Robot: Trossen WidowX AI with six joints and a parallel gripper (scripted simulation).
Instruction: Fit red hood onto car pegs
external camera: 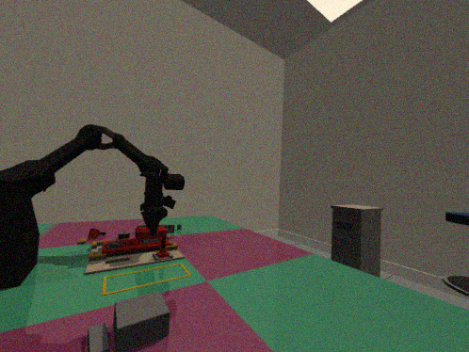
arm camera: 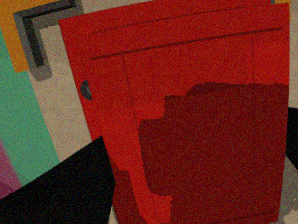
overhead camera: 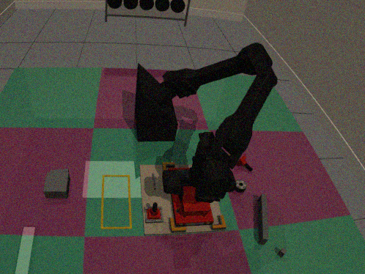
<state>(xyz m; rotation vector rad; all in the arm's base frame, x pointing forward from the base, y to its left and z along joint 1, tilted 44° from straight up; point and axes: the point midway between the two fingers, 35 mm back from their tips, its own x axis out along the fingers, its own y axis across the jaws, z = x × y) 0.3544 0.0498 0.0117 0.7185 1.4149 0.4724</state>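
The red car chassis (overhead camera: 194,216) (external camera: 124,246) sits in the jig with orange corner brackets (overhead camera: 177,228) (arm camera: 33,3) on a beige board (overhead camera: 155,228) (external camera: 118,264). My gripper (external camera: 153,228) points straight down over the car's middle and is shut on the red hood (overhead camera: 190,199) (external camera: 148,232). In the wrist view the hood (arm camera: 220,156) shows red with a darker stepped shadow across it. It sits low on the car; the pegs and corner holes are hidden, so I cannot tell whether it lies flat. A black finger (arm camera: 47,216) fills the lower left of the wrist view.
A small red stand with a black peg (overhead camera: 154,212) is on the board's left. A yellow outlined rectangle (overhead camera: 102,201), a grey block (overhead camera: 56,183) (external camera: 141,320), a grey bar (overhead camera: 262,217), a small wheel (overhead camera: 240,185) and a grey cabinet (external camera: 356,237) lie around.
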